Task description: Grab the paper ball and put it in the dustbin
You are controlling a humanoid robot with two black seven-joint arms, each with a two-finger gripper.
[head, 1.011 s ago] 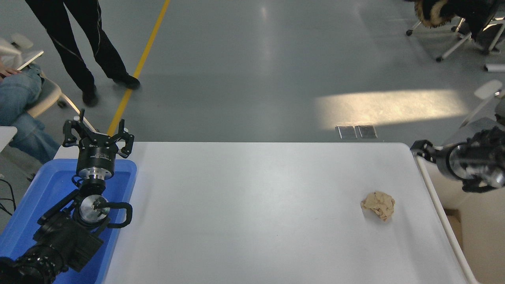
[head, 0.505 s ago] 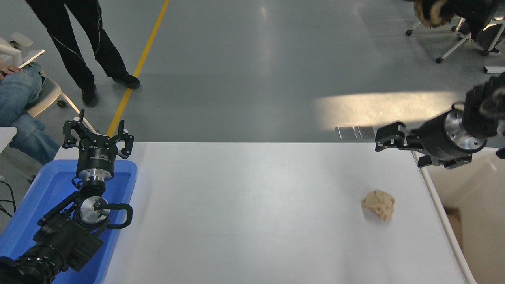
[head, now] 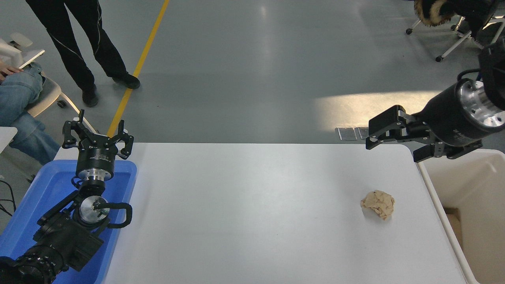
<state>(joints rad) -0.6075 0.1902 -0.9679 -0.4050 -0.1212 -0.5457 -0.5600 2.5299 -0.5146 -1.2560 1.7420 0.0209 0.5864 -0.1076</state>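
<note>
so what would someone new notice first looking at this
Most likely the paper ball, a tan crumpled lump alone on the right side of the white table. Next, the right pincer, open and raised over the table's far right corner, beside the cream dustbin at the right edge. The left pincer is parked open over the blue tray at the lower left.

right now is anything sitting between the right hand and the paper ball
Nothing visible. The right hand is open above the table's far right edge, and only bare white table lies between it and the paper ball.
</note>
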